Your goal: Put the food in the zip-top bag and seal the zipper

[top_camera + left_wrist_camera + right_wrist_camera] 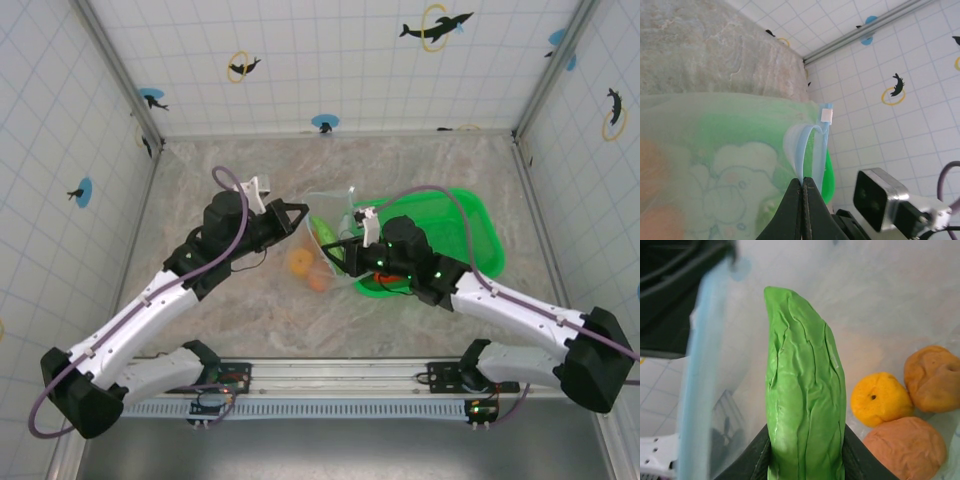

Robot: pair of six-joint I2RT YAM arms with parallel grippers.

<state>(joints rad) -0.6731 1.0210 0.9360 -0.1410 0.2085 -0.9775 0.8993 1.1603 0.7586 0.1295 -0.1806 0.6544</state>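
Right tool (806,455): jaws clamped on green cucumber (802,390), upright.
Round pieces (880,397): three, orange and tan, touching, lower right.
Zipper (697,365): pale blue, left edge.

Green cucumber (805,390), orange fruits (880,399), pale-blue zipper (824,140)

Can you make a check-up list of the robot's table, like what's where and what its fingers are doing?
Surface: marbled table, no spills seen.
Job's things: zip-top bag not sealed, with three orange and tan round pieces inside; zipper open; green vegetable at the bag's mouth.
Clutter: green basket, to the right of the bag.
Grippers: left fingers shut on the zipper; right fingers clamped on the green vegetable.
Cables: a purple cable loops above each arm.
Surroundings: tiled walls with sea-animal stickers.
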